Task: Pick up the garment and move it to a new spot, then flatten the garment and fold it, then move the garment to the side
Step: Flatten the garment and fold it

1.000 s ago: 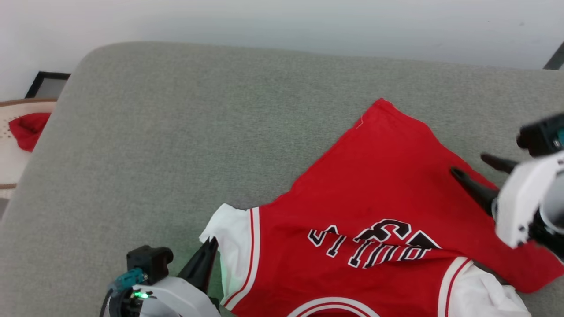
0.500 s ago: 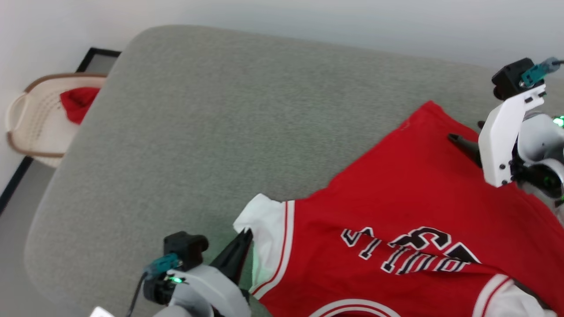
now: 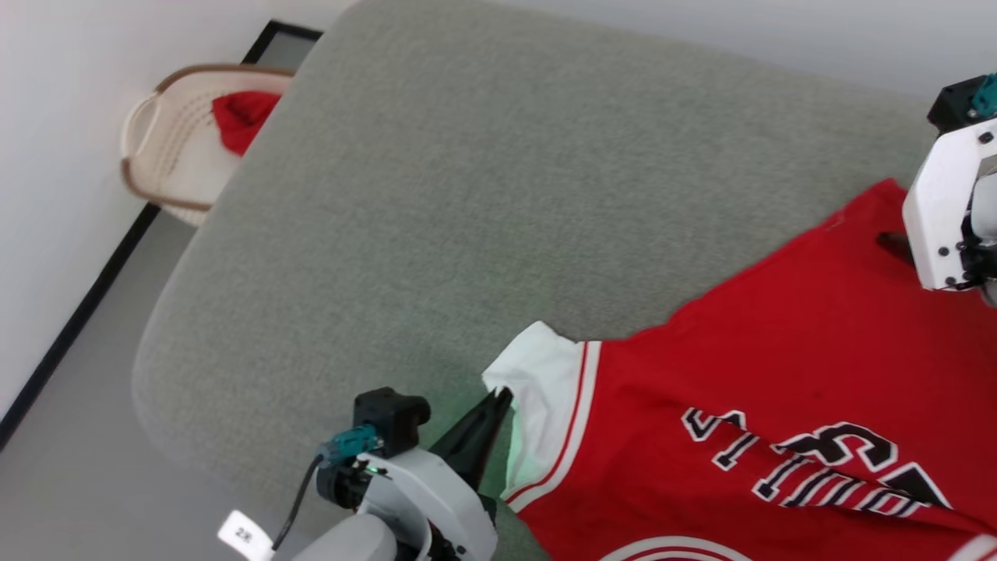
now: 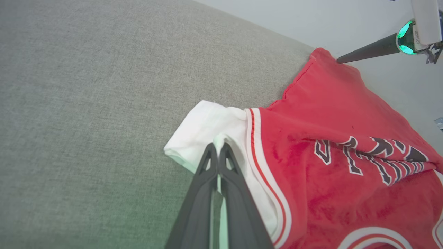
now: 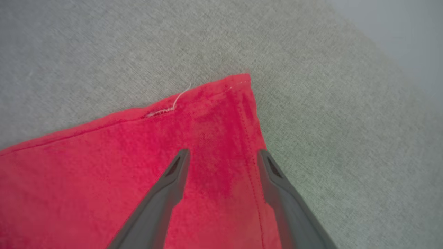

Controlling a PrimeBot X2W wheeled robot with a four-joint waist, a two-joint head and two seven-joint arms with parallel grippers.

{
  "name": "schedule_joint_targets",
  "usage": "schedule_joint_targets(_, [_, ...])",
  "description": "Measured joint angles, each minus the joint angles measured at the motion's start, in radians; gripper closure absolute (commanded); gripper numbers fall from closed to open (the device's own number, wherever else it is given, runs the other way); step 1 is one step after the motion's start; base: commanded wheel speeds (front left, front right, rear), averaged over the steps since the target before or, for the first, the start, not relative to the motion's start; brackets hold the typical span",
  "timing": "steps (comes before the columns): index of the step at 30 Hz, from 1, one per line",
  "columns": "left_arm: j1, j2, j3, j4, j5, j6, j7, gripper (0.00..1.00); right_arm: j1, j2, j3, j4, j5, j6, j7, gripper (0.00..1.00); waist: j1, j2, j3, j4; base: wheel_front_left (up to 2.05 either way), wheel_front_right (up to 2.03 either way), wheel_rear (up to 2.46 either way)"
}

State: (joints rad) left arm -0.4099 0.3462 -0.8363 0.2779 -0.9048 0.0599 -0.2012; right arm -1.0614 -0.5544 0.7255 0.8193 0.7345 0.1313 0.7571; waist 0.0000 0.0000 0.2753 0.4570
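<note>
Your left gripper [image 4: 218, 148] is pinched shut on the white sleeve of the garment [image 3: 779, 351], and your right gripper [image 5: 223, 152] has its jaws apart over the red corner, on a grey cushion [image 3: 467, 195] by a white wall [image 3: 62, 117].

- Left gripper [image 4: 218, 148]: two dark fingers pressed together, pinching the white sleeve [image 4: 207, 121] of a red jersey shirt [image 4: 339, 114] with black, white-outlined lettering.
- Shirt lies on grey woven upholstery [image 4: 104, 86].
- Dark tapered finger [image 4: 367, 53] of the right arm, tip just beside the shirt's far red corner; green light [image 4: 403, 34] at its base.
</note>
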Motion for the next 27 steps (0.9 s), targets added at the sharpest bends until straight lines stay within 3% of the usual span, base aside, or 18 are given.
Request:
schedule_joint_targets(9, [-0.021, -0.042, -0.004, 0.067, 0.0, -0.035, -0.021, 1.0, -0.078, 0.025, 0.062, 0.159, 0.04, 0.0, 0.144, 0.0, 0.0, 0.0, 0.045, 0.055, 0.0, 0.0, 0.0])
schedule_joint_targets(10, [-0.022, -0.044, -0.003, 0.073, 0.0, -0.04, -0.023, 1.0, -0.087, 0.029, 0.065, 0.174, 0.04, 0.0, 0.161, 0.36, 0.0, 0.0, 0.046, 0.058, 0.0, 0.0, 0.0])
schedule_joint_targets(11, [-0.023, -0.045, -0.002, 0.078, 0.0, -0.043, -0.024, 1.0, -0.096, 0.033, 0.068, 0.189, 0.04, 0.0, 0.179, 1.0, 0.0, 0.0, 0.047, 0.059, 0.0, 0.0, 0.0])
schedule_joint_targets(15, [-0.026, -0.046, 0.003, 0.094, -0.002, -0.047, -0.03, 1.0, -0.119, 0.046, 0.079, 0.236, 0.043, 0.0, 0.233, 1.0, 0.0, 0.0, 0.045, 0.053, 0.0, 0.0, 0.0])
schedule_joint_targets(22, [-0.027, -0.045, 0.013, 0.112, -0.005, -0.05, -0.037, 1.0, -0.133, 0.065, 0.08, 0.262, 0.04, 0.0, 0.18, 1.0, 0.0, 0.0, 0.038, 0.033, 0.0, 0.0, 0.0])
schedule_joint_targets(27, [-0.052, -0.002, 0.032, 0.095, -0.02, -0.049, 0.001, 1.0, -0.137, 0.076, 0.078, 0.243, 0.062, 0.0, 0.134, 1.0, 0.0, 0.0, 0.024, 0.005, 0.0, 0.0, 0.0])
